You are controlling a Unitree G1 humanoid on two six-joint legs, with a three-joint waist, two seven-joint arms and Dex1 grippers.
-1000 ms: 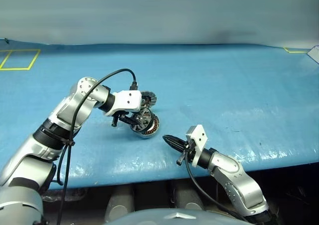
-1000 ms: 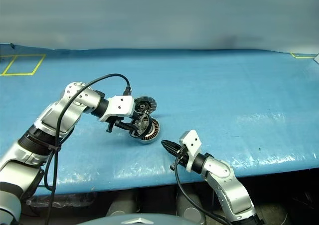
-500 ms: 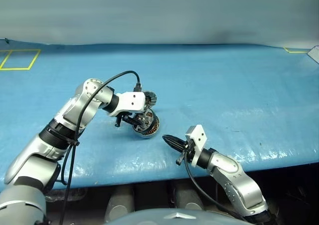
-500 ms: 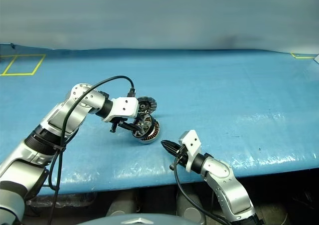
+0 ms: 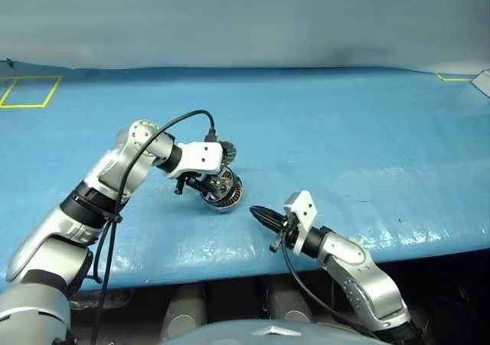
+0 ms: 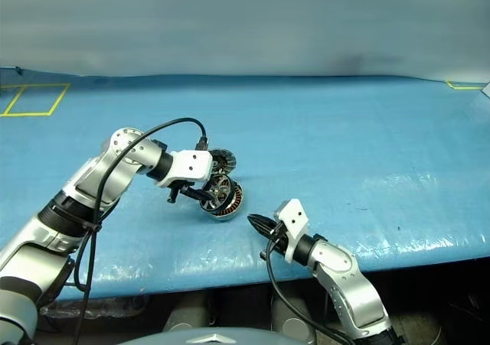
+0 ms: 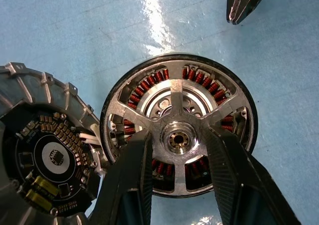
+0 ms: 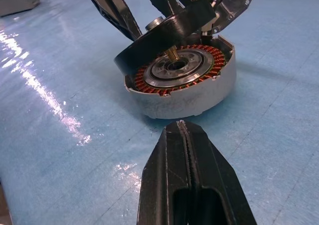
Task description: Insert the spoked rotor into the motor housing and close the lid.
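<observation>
The small round grey metal motor housing (image 8: 185, 88) with its ring of copper-brown windings lies on the blue desk (image 5: 344, 146), near the middle, in front of the robot. The flat shiny silver spoked rotor (image 7: 178, 122) is over its mouth, held by the left tool (image 7: 177, 152), whose two black fingers (image 7: 130, 172) stand partly open, one on each side of the central hub, and grip it. In the right wrist view the rotor is tilted, one edge down at the housing rim and the other raised, so I judge that it is not yet seated. The round grey lid (image 7: 42, 150) with its ribbed rim stands open just beside the housing, at the hinge. What is left: to press the rotor flat, then to close the lid.

The right tool (image 6: 255, 222) is shut and empty, near the housing but apart from it.

The left wrist view shows the spokes and the windings under them, but not the tilt. The right wrist view shows the tilt and the gap from the side.
</observation>
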